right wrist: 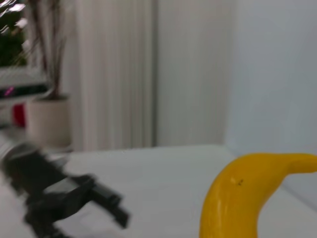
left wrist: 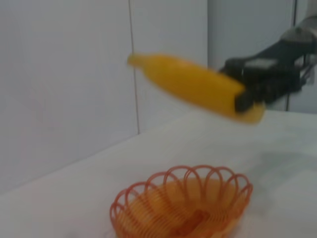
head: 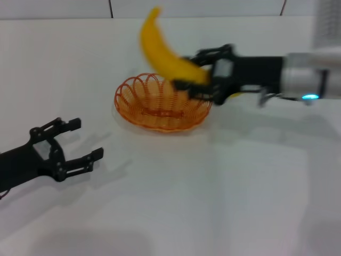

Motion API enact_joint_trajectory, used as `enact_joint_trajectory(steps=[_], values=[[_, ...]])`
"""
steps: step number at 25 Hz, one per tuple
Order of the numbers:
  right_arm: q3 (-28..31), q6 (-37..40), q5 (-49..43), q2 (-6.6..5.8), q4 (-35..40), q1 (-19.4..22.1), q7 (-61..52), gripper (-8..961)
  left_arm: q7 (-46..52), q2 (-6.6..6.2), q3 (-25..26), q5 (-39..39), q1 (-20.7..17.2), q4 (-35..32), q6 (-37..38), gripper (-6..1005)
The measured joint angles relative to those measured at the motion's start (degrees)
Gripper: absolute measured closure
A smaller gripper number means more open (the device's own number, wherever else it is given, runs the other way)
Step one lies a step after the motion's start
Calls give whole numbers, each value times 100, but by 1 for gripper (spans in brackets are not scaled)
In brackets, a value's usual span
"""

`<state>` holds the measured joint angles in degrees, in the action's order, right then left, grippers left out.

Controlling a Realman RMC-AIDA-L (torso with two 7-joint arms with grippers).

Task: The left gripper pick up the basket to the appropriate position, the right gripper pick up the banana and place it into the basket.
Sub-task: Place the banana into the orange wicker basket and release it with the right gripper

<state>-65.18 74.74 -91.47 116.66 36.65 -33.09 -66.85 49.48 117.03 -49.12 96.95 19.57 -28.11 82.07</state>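
Note:
My right gripper is shut on the lower end of the yellow banana and holds it tilted in the air above the right side of the orange wire basket. The basket stands on the white table. My left gripper is open and empty, low over the table to the front left of the basket. The left wrist view shows the banana in the right gripper well above the basket. The right wrist view shows the banana close up and the left gripper farther off.
The white table stretches in front of and to the right of the basket. A white wall rises right behind the table's back edge.

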Motion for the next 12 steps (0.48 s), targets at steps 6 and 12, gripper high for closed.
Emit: enact_joint_trajectory(steps=[6, 12], values=[[-1470, -1106, 366, 43, -177, -409, -69, 405, 26, 12, -9, 3, 303, 209, 9, 108], [-2559, -2491, 1045, 55, -284, -505, -432, 385, 12, 17, -22, -1, 360, 298, 78, 109]])
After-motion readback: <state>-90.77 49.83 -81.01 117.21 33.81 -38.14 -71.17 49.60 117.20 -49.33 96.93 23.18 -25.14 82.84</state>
